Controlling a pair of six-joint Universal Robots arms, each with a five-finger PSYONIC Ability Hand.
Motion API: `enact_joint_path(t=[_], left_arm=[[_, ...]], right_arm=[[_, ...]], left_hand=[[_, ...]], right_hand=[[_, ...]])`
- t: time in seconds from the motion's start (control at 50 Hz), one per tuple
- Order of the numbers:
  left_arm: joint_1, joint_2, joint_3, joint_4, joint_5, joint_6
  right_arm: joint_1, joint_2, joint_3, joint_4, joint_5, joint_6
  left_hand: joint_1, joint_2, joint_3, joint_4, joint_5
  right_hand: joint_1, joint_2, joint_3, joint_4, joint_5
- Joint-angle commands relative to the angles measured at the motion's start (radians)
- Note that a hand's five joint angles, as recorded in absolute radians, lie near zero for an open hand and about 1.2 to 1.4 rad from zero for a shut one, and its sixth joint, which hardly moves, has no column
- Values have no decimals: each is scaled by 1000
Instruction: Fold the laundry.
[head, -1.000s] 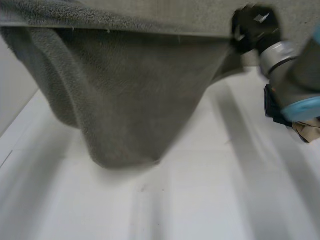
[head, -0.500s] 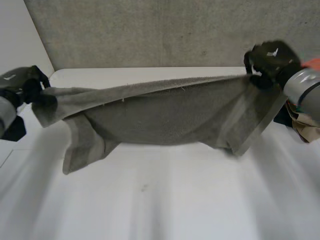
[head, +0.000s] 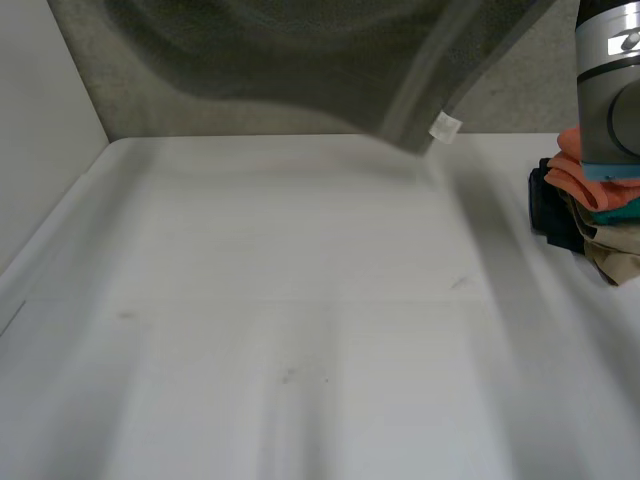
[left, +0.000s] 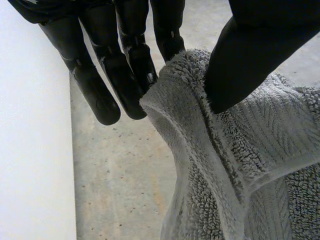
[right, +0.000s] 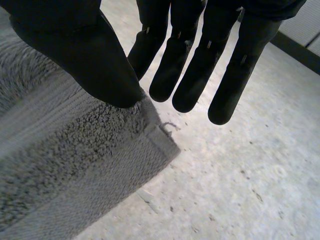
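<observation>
towel (head: 330, 60) is hanging in the air, lifted high above the white counter (head: 300, 320) and not touching it. its lower edge is sagging in a curve, and a small white tag (head: 445, 125) is dangling at one hemmed corner. look: grey-green terry with a thick looped pile and a flat woven band running near the hem.

left hand (left: 135, 55) is pinching one corner, the thumb pressing the hem against the fingers (left: 102, 100) and the cloth bunching between them. right hand (right: 100, 65) is clamping another corner, the thumb pressing the band against straight fingers (right: 197, 75).

judgement: the towel is behaving as soft and limp, fairly heavy for cloth, not fragile. the pile is giving good friction, so slipping is looking unlikely, but the middle is drooping under its own weight. the hemmed corners are looking like the best hold, since the cloth is denser there.

right arm (head: 610, 80) is standing in front of a pile of coloured clothes (head: 590, 190) at the counter's right side.
</observation>
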Motion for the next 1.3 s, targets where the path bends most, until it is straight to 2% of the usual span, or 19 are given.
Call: enact_joint_path(t=[0.02, 0.2, 0.26, 0.42, 0.5, 0.52, 0.54, 0.56, 0.6, 0.64, 0.76, 0.84, 0.86, 0.94, 0.98, 1.04, 1.06, 1.14, 1.3], left_arm=[[21, 69, -213, -35, 49, 4], [68, 109, -665, -33, 63, 38], [79, 87, -751, -33, 75, 67], [93, -14, -865, -57, 115, 269], [84, -40, -847, -137, 123, 377], [84, -37, -833, -187, 118, 417], [84, -34, -825, -209, 115, 431], [87, -20, -813, -261, 112, 457], [90, 1, -808, -310, 114, 481], [94, 42, -814, -367, 120, 501], [105, 162, -899, -415, 157, 526], [119, 242, -1000, -398, 192, 559], [127, 263, -1037, -383, 206, 582], [150, 276, -1104, -341, 246, 635], [156, 270, -1120, -326, 262, 652], [163, 233, -1123, -306, 286, 679], [169, 206, -1111, -300, 292, 688], [180, 132, -1062, -294, 290, 713], [156, 12, -931, -277, 284, 733]], right_arm=[[-4, -45, 157, 83, -76, -11], [-50, -41, 427, 163, -156, -73], [-64, -15, 510, 203, -184, -139], [-71, 36, 619, 349, -248, -323], [-65, 40, 625, 416, -253, -370], [-64, 37, 625, 431, -254, -367], [-64, 36, 627, 438, -254, -363], [-65, 31, 628, 441, -254, -356], [-67, 27, 630, 442, -253, -347], [-70, 19, 630, 448, -251, -333], [-76, 7, 639, 461, -253, -316], [-77, -1, 647, 468, -254, -316], [-77, -4, 651, 468, -256, -316], [-74, -4, 656, 467, -254, -316], [-73, -6, 656, 467, -254, -316], [-70, -4, 659, 468, -253, -320], [-70, -3, 657, 468, -253, -320], [-68, -3, 660, 470, -251, -324], [-73, 0, 667, 470, -251, -331]], left_hand=[[239, 195, 201, 193, 244], [239, 195, 201, 193, 244], [239, 195, 201, 193, 244], [239, 195, 201, 193, 244], [-148, -191, -185, -194, -142], [-346, -389, -384, -392, -340], [-435, -479, -473, -481, -430], [-651, -695, -689, -697, -646], [-776, -820, -814, -822, -771], [-806, -849, -844, -852, -800], [-803, -847, -841, -849, -798], [-648, -691, -686, -694, -642], [-528, -572, -566, -575, -523], [-278, -322, -316, -325, -273], [-260, -303, -298, -306, -254], [-312, -356, -350, -359, -307], [-429, -472, -467, -475, -424], [-667, -711, -705, -714, -662], [-730, -773, -768, -776, -724]], right_hand=[[256, 213, 203, 195, 203], [256, 213, 203, 195, 203], [256, 213, 203, 195, 203], [256, 213, 203, 195, 203], [256, 213, 203, 195, 203], [256, 213, 203, 195, 203], [256, 213, 203, 195, 203], [256, 213, 203, 195, 203], [256, 213, 203, 195, 203], [256, 213, 203, 195, 203], [256, 213, 203, 195, 203], [256, 213, 203, 195, 203], [256, 213, 203, 195, 203], [256, 213, 203, 195, 203], [256, 213, 203, 195, 203], [256, 213, 203, 195, 203], [256, 213, 203, 195, 203], [256, 213, 203, 195, 203], [256, 213, 203, 195, 203]])
